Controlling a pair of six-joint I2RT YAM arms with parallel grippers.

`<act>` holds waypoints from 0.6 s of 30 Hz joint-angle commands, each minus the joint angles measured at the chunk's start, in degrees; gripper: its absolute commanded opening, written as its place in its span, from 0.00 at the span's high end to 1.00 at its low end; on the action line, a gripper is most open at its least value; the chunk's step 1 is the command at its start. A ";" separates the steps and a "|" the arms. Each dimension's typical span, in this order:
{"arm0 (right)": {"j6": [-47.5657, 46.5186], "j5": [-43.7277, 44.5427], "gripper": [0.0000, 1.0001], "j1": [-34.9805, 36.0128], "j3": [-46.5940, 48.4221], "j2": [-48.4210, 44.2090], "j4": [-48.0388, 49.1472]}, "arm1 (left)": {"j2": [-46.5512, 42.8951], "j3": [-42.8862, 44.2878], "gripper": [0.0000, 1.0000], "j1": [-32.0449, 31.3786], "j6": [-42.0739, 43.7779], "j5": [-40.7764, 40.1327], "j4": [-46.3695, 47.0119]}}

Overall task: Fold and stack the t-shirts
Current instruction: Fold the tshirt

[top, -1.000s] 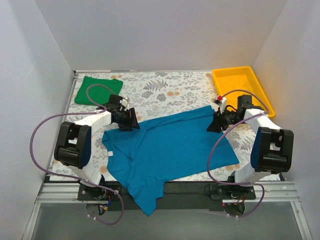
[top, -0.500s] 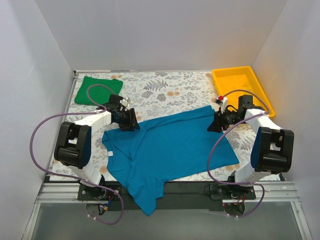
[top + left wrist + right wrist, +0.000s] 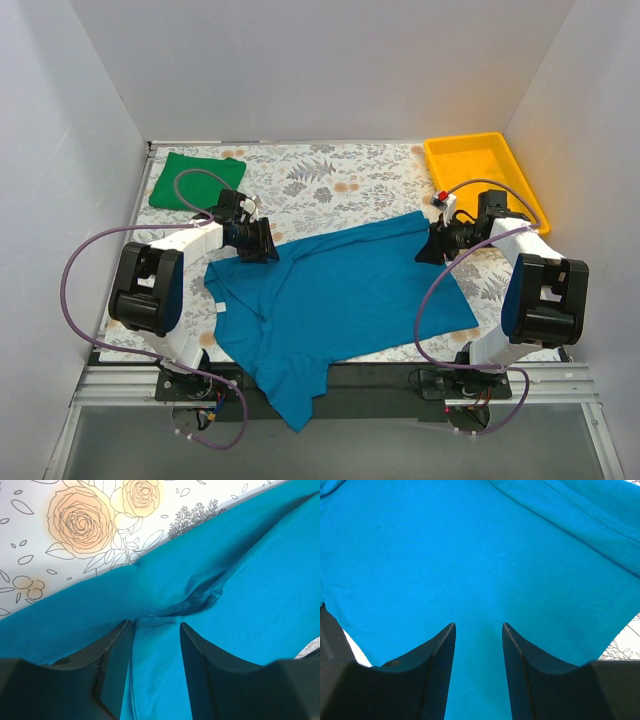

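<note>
The teal-blue t-shirt (image 3: 340, 300) lies spread across the middle of the table, its lower part hanging over the near edge. The bright green t-shirt (image 3: 195, 180) lies folded at the far left. My left gripper (image 3: 262, 242) is low at the teal shirt's far left edge. In the left wrist view it (image 3: 152, 625) is open, with a raised fold of teal cloth (image 3: 250, 595) between its fingers. My right gripper (image 3: 428, 248) is at the shirt's far right part. In the right wrist view it (image 3: 478, 625) is open over flat teal cloth (image 3: 470, 555).
A yellow plastic tray (image 3: 480, 165) stands at the far right corner, just behind my right arm. A floral tablecloth (image 3: 330, 180) covers the table. White walls close in the left, right and far sides.
</note>
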 commanded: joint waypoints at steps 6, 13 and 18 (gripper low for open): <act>-0.82 -1.86 0.51 -0.49 0.72 -0.99 -1.49 | -0.52 0.64 0.58 -0.59 0.98 -1.92 -0.80; -0.91 -1.95 0.51 -0.66 0.72 -0.90 -1.49 | 0.63 0.46 0.62 -1.29 1.33 -0.69 -0.97; -0.91 -2.13 0.51 -0.84 0.72 -0.99 -1.58 | 0.37 0.55 0.82 -1.38 1.33 -0.34 -1.15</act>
